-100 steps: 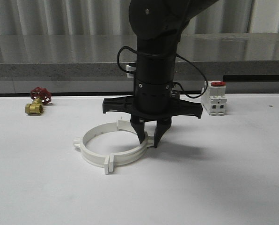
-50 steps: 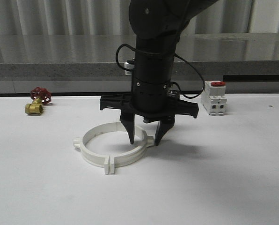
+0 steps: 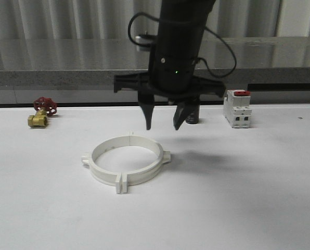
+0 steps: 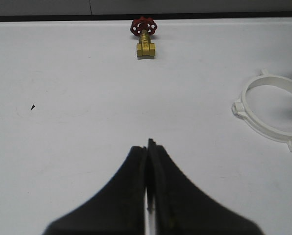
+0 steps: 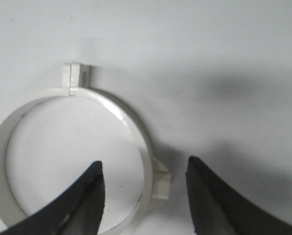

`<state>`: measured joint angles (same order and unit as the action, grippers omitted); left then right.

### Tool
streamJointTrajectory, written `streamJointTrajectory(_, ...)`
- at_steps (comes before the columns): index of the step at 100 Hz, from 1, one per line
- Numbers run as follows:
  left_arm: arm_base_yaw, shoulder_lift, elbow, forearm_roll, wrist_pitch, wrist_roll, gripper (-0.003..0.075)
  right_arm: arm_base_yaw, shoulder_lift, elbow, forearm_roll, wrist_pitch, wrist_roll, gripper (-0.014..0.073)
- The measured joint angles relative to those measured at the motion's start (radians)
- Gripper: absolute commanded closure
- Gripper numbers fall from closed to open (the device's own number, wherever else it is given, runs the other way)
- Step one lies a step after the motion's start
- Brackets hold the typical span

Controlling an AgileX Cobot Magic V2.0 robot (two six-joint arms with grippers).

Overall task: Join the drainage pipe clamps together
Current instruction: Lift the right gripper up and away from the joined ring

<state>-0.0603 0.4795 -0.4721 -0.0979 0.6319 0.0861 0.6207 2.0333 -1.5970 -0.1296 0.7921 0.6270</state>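
Clamps point(image 3: 126, 164) joined; valve point(image 3: 42, 111), switch point(image 3: 237, 108) well apart.

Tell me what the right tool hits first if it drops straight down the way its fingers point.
Probably the white ring: the open right tool straddles its rim, though depth is unclear.

Bare table point(image 3: 238, 208) spans the frame's lower half. The clamp ring point(image 3: 126, 164) sits center; valve point(image 3: 40, 113) far left, switch point(image 3: 237, 108) right.

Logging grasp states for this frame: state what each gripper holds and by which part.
Nothing is held. The right gripper hangs open above the joined drainage pipe clamps, clear of them. The left gripper is shut on nothing.
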Motion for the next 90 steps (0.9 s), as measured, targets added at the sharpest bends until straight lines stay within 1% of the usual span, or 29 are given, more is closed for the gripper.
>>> streamJointTrajectory(21,0.0,0.0,0.0,0.0,0.0,0.0,0.0741,-0.087,-0.106,0.002,0.0,0.055,-0.126,0.02)
streamJointTrajectory(36,0.0,0.0,0.0,0.0,0.0,0.0,0.0741,-0.174,-0.217,0.06,0.0,0.059,-0.2,0.02)
streamJointTrajectory(50,0.0,0.0,0.0,0.0,0.0,0.0,0.0741,-0.284,-0.353,0.166,0.0,0.056,-0.259,0.02)
streamJointTrajectory(70,0.0,0.0,0.0,0.0,0.0,0.0,0.0741,-0.456,-0.581,0.368,-0.002,0.025,-0.348,0.02)
streamJointTrajectory(84,0.0,0.0,0.0,0.0,0.0,0.0,0.0741,-0.535,-0.745,0.505,-0.008,-0.005,-0.387,0.0205)
streamJointTrajectory(90,0.0,0.0,0.0,0.0,0.0,0.0,0.0741,-0.552,-0.81,0.564,-0.009,-0.019,-0.393,0.0232)
